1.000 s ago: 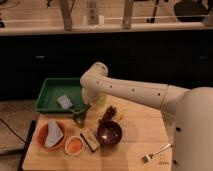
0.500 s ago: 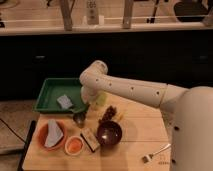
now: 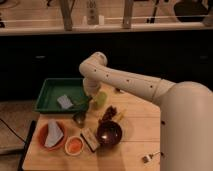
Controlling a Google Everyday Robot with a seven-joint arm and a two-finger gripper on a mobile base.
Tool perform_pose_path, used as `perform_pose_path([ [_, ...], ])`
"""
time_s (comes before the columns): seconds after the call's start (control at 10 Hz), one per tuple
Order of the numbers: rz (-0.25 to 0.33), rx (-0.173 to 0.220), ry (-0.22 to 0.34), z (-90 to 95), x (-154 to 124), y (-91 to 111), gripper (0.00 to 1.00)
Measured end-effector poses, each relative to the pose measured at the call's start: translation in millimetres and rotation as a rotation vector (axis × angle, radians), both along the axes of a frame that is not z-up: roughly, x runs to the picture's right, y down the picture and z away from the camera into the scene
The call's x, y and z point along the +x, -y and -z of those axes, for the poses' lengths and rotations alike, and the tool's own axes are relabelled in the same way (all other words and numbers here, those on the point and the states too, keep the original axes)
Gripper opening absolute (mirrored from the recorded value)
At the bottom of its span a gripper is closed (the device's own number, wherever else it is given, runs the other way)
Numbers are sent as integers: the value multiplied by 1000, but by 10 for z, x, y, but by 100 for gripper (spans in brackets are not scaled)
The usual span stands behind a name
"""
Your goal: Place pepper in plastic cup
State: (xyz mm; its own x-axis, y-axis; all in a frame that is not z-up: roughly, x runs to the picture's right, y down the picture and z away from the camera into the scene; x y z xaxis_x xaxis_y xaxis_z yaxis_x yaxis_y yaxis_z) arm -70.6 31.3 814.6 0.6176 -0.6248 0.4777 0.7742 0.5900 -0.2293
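Note:
The pale green plastic cup [image 3: 101, 99] stands upright on the wooden table, just right of the green tray. My gripper [image 3: 93, 102] hangs from the white arm and is right at the cup's left side, over the tray's right edge. I cannot make out anything in it. A dark reddish item [image 3: 110, 113], possibly the pepper, lies on the table just right of and in front of the cup.
The green tray [image 3: 52, 92] holds a grey sponge [image 3: 65, 101]. In front are a small dark object [image 3: 79, 118], an orange bowl with a blue cloth [image 3: 50, 135], a small orange bowl [image 3: 74, 145], a tan bar [image 3: 89, 138], a dark bowl [image 3: 109, 133] and a fork [image 3: 150, 157].
The arm's elbow has risen slightly. The gripper has also risen beside the cup; the objects on the table have not moved.

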Motion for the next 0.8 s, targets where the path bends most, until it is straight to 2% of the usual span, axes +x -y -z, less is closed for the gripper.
perform_pose_path([
  [0.3, -25, 19, -40, -63, 166, 140, 0],
  [0.8, -57, 26, -87, -193, 322, 298, 0],
])
